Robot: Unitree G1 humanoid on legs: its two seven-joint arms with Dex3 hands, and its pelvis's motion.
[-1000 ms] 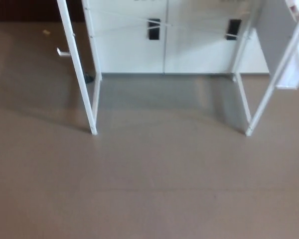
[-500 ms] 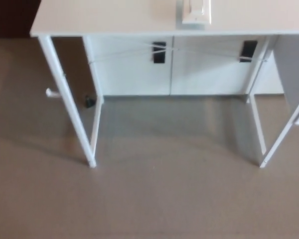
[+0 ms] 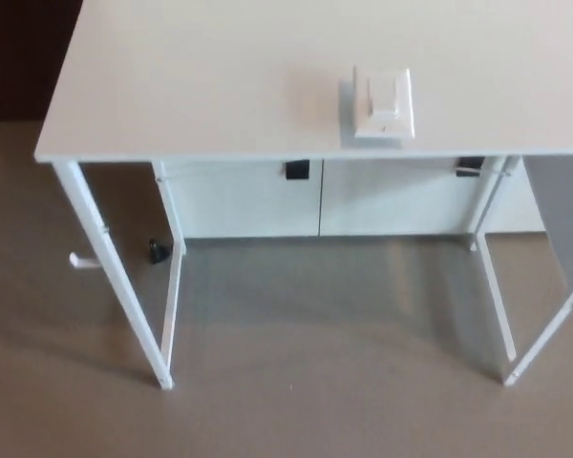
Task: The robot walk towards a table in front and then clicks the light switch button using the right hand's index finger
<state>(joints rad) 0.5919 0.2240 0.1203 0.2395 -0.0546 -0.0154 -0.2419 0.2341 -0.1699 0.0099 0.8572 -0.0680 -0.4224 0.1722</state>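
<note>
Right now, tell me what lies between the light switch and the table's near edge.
Nothing: in the head view, only a short strip of bare white tabletop separates the light switch from the near edge. Neither hand is in view.

White table [image 3: 201, 86], flat pale top, fills upper part of head view, near edge running left to right. Thin white legs [image 3: 115, 277] down to brown floor [image 3: 296, 382]; front left and front right feet visible. White light switch [image 3: 383, 101] lies flat on tabletop near front edge, right of centre; rectangular plate, rocker in middle. Rest of visible top bare. White panel with small black fittings behind, under table.
</note>
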